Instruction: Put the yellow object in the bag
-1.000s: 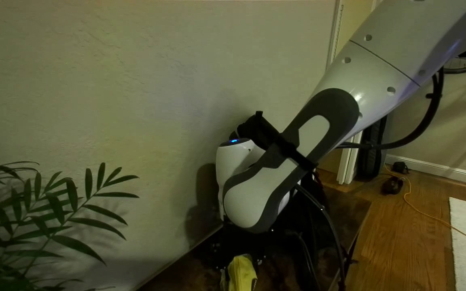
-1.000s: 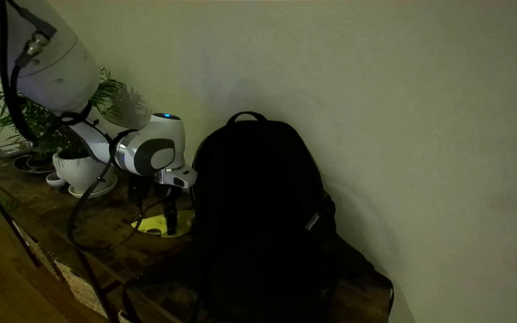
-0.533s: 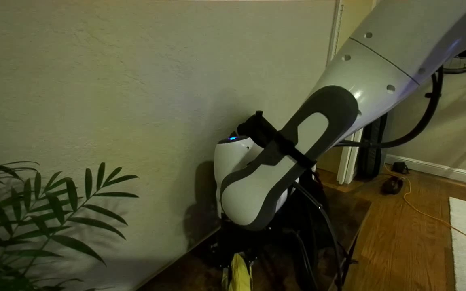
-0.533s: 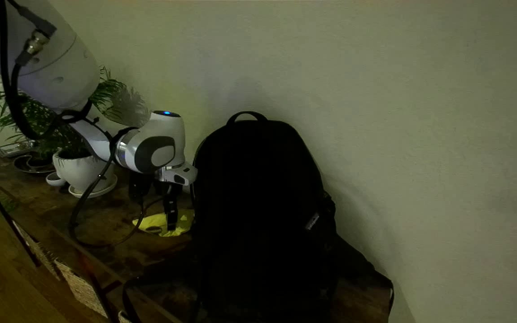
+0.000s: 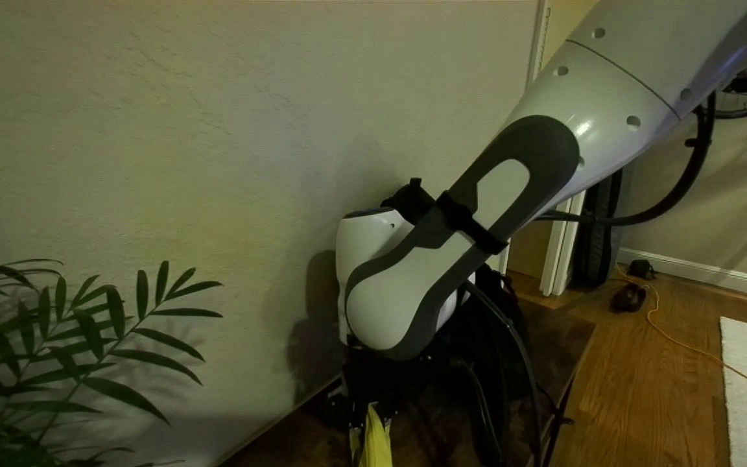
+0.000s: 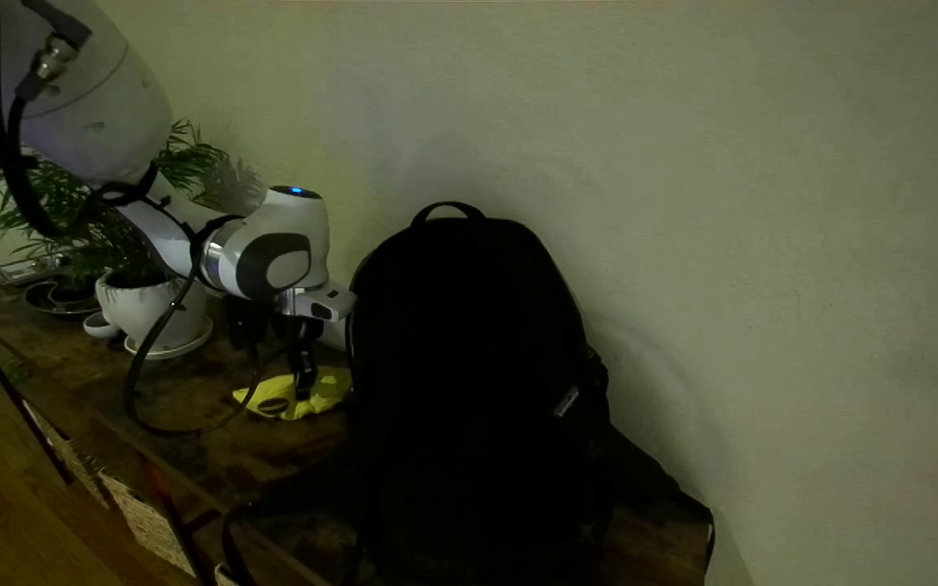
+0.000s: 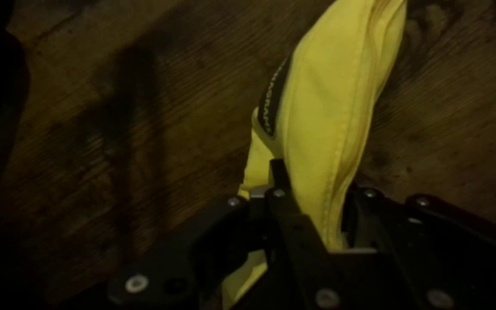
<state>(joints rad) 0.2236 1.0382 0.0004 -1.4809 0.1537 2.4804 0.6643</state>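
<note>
Wooden surface [image 6: 62, 346] bearing black bag [image 6: 469, 366]; yellow object [image 7: 325, 129] showing low beside it. Pincer [image 7: 315, 183] pinching object mid-length, jaws nearly closed. Lift probably needing firm squeeze, rising past bag's top before crossing.

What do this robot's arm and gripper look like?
The arm is white and rounded, with dark grey trim, a black strap, a thick black cable and a small blue light. The black gripper has jointed fingers with pale screw heads.
</note>
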